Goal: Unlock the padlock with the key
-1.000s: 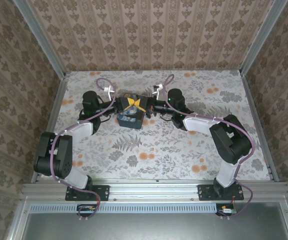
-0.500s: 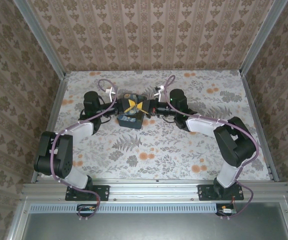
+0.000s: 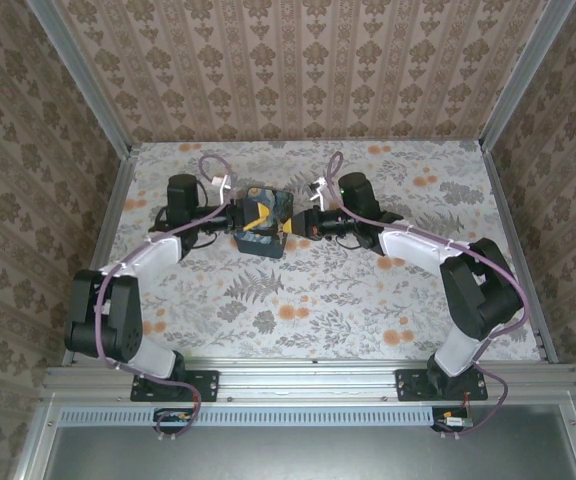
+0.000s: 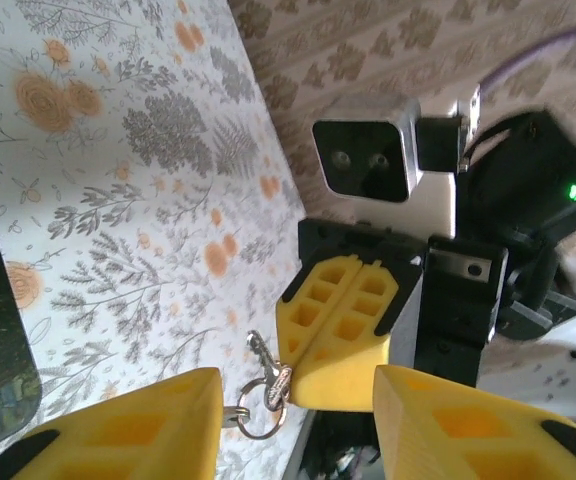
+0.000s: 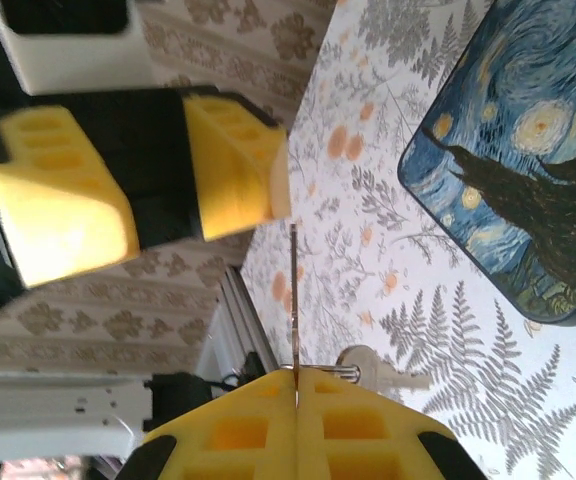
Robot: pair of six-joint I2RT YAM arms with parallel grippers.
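So, the small silver key on its wire ring is found just beside the edge of the dark blue box, over the floral-patterned tabletop. It is hung right at the fingertips of the right gripper. The box is printed with a Starry Night style swirl painting, fwiw.

The thin silver key ring, seen edge-on, is pinched in the seam between that gripper's yellow ribbed pads. The pads are pressed fully together. Its free side is pointed away from the box, toward one yellow finger of the left gripper, and contact there can't be made out.

The left gripper's fingers are spread well apart, with nothing clamped. In the left wrist view, the ring and a little clasp are seen dangling in front of that gap.

From above, both grippers are met over the box's right side.
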